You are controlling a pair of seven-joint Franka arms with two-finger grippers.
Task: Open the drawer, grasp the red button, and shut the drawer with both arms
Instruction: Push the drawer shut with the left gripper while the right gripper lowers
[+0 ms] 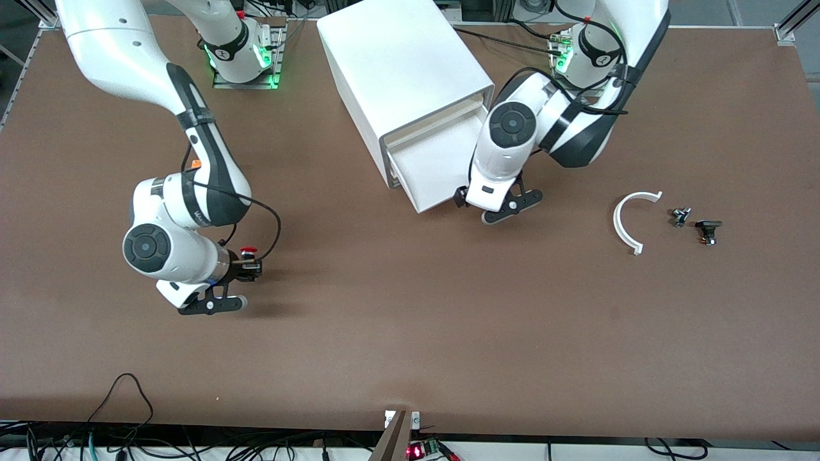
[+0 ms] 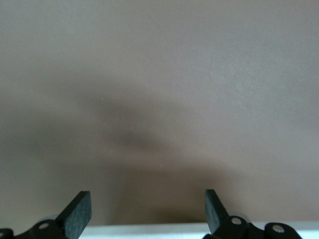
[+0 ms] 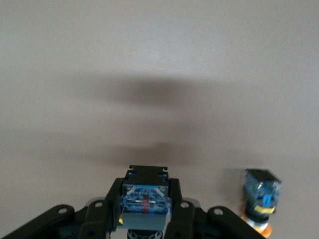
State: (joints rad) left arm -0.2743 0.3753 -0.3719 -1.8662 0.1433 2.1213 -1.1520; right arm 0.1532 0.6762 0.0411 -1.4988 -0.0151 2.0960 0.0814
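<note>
Red-capped button sits clamped between the right gripper's fingers, held over the bare table. An orange-capped button lies just beside it. Left gripper, fingers spread, meets the pulled-out drawer's front edge, under the cabinet.

A robotics lab: two white arms are bolted at the edge of a bare brown tabletop, aluminium framing stands at its corners, and loose cables and a lit circuit board line the front edge.
</note>
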